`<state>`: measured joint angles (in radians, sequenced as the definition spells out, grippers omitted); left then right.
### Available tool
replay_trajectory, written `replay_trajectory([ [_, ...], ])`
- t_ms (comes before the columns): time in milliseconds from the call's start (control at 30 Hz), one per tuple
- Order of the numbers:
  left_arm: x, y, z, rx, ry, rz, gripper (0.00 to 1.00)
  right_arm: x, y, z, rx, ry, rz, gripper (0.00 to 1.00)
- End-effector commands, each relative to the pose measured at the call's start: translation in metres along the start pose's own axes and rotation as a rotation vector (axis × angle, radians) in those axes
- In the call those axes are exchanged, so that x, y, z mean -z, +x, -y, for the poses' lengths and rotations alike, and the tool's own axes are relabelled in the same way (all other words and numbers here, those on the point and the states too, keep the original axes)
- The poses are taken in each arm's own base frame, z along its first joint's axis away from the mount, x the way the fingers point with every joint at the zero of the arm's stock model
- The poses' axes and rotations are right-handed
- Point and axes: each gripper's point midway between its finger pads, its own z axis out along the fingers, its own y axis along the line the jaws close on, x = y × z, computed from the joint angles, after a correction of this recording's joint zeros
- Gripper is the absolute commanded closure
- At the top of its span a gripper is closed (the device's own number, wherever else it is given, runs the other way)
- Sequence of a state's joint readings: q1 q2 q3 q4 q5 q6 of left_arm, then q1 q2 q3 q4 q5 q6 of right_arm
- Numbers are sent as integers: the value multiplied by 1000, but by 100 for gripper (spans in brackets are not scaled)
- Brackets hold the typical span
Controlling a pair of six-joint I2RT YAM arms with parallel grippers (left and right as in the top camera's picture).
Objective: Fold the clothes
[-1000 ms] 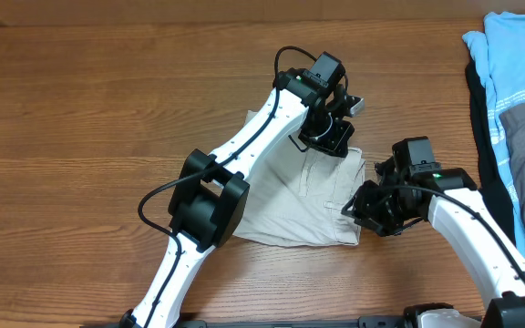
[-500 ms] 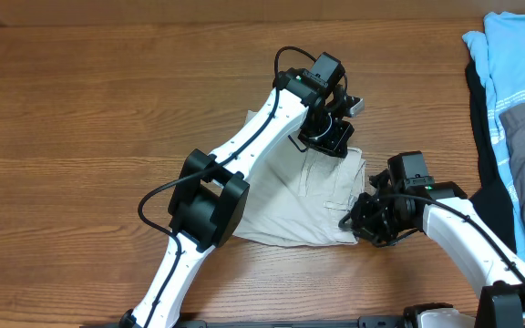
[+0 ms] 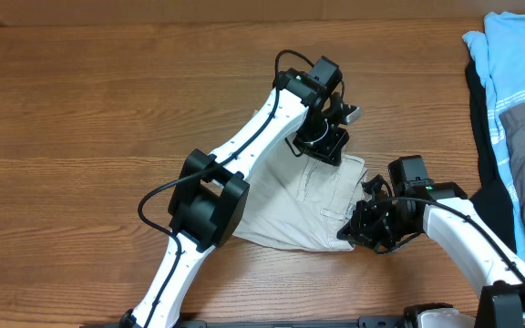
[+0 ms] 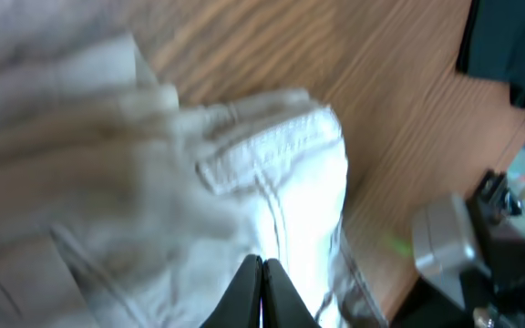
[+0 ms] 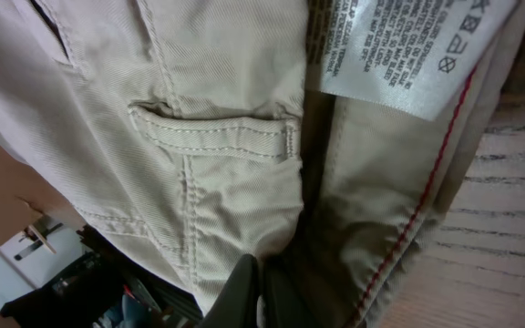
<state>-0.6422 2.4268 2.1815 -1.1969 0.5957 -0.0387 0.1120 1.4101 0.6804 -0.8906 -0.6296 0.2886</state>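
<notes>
You see the khaki shorts lying crumpled at the middle of the bench, between the two arms. Your left fingers are pinched together on cloth at the far edge. Your right fingers are closed on cloth by the waistband, near the white care label. Other garments lie well apart at the right edge.
</notes>
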Motion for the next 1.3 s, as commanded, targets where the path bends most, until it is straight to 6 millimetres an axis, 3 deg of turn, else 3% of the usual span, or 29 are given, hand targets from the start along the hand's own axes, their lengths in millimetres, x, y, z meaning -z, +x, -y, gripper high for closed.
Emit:
replay_trajectory([
  [0,14,-4,17,-90,3,17,96,-1,0,2,29,4,-1,96],
  [300,3,0,37,-133,122,7,96,-1,-3,0,36,-1,12,96],
  [800,-6,3,29,-106,103,-5,96,-1,-2,0,33,-4,8,96],
  [1067,-22,10,19,-80,108,-20,96,-1,-2,0,31,-4,8,96],
  [1267,-33,-1,12,-84,109,34,96,-1,-2,0,30,-4,7,96],
])
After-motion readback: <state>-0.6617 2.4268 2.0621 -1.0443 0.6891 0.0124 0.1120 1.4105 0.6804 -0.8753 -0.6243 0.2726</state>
